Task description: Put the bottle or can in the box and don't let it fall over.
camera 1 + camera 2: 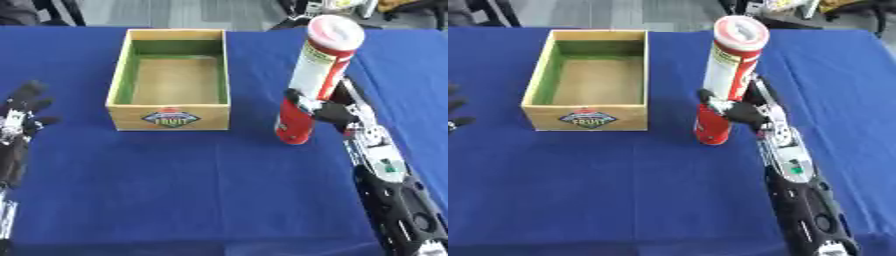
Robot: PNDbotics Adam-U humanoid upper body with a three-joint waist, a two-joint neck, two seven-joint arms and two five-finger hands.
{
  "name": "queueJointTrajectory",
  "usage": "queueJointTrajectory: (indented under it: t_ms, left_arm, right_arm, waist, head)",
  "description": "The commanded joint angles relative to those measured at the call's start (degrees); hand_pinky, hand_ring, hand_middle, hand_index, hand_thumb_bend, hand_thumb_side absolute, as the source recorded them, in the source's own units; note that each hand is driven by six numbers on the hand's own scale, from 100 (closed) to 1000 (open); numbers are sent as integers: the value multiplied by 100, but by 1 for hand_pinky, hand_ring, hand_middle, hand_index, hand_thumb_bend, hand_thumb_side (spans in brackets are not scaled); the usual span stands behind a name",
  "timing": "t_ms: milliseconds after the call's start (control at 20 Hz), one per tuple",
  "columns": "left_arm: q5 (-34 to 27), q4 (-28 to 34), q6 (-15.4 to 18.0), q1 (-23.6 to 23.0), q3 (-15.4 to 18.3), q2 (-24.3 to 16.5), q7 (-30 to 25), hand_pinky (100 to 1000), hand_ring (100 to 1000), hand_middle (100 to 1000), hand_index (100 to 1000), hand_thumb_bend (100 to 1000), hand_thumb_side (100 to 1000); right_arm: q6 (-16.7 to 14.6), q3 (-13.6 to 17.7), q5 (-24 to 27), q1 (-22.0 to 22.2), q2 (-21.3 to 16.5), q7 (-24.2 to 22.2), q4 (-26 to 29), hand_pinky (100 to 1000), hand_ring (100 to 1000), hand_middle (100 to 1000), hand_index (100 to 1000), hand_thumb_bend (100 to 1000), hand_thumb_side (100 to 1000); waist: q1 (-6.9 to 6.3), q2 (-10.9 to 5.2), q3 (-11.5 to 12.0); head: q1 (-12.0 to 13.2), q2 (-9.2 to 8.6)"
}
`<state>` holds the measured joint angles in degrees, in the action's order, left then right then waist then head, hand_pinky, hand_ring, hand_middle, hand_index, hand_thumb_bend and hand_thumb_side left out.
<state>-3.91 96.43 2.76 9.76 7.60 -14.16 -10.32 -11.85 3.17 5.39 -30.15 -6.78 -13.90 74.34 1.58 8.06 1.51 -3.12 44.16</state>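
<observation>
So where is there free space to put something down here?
The wooden box is bare inside. Blue cloth is free before the box, between left hand and right hand. It is crowded only around the tall can.

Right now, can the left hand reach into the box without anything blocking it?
Probably yes. The left hand rests open at the left edge, and only bare blue table lies between it and the empty box. The can is in the right hand, on the far side.
</observation>
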Motion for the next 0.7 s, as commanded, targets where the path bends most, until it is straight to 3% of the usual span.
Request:
queueJointTrajectory:
  t_ms: [50,400,700]
  left_arm:
    - [-14,130,-1,26,15,-64,-5,780,905,899,947,362,815]
    - [-15,128,-6,5,-2,-56,-19,780,905,899,946,361,815]
    - [-24,125,-6,-6,-45,-37,-59,780,904,899,946,361,815]
  right_arm:
    - [11,43,68,-238,-105,36,32,384,387,331,462,198,100]
    - [22,3,-62,-831,-178,15,-119,382,383,326,458,203,100]
    - [6,-41,-384,-1634,-96,27,-410,379,382,324,458,223,100]
  waist:
    - [-7,-77,-2]
    - [-5,-107,27]
    - [-19,-141,140]
  head:
    - [10,-4]
    - [27,-4]
    - [-14,-4]
